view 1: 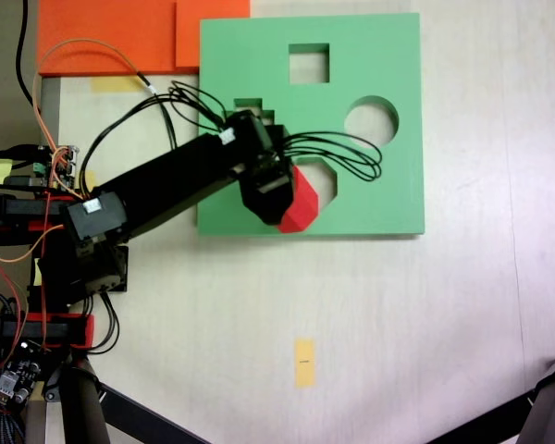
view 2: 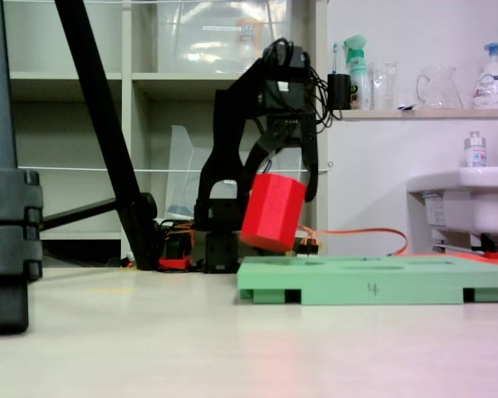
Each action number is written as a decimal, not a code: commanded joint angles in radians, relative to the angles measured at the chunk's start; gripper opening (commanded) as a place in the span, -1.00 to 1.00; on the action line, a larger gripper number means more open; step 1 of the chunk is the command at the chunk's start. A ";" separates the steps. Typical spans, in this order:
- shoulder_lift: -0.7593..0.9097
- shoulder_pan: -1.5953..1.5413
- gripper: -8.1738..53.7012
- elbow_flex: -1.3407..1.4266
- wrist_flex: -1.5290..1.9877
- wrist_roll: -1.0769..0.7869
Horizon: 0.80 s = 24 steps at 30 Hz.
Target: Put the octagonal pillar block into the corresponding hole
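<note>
The gripper [view 2: 275, 178] is clamped on the octagonal pillar block [view 2: 272, 212], which hangs in the air, clear of the green foam board [view 2: 373, 288] and tilted, its lower end swung toward seven o'clock in the low fixed view. From above, the block [view 1: 299, 205] sits at about seven o'clock of the corresponding hole [view 1: 326, 178], covering part of that eight-sided cutout and reaching out toward the board's near edge. The likeliest trouble, as I judge it, is the tilt: if the block comes down canted, a lower edge could catch on the hole's rim and either jam or push the light board across the table. A second risk is offset: the block looks short of centre over the cutout, so a release here might leave it lying on the board or tipping off its edge. The eight sides also need to line up with the cutout, and I cannot tell from here whether they do. The board also carries a square cutout [view 1: 309, 63] and a round cutout [view 1: 372, 119]. The table [view 1: 462, 324] is pale and smooth, with a yellow tape mark [view 1: 303, 361] at six o'clock of the board and orange foam sheets [view 1: 120, 35] at ten o'clock. Behind stand shelves [view 2: 149, 99], a tripod leg [view 2: 108, 141], spray bottles [view 2: 358, 70] and a sink [view 2: 469, 199].
</note>
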 commanded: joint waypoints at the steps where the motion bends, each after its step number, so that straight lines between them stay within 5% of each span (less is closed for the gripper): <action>1: -0.008 -0.009 -0.04 -0.084 -0.051 0.035; 24: -0.147 -0.106 -0.04 -0.242 -0.061 0.060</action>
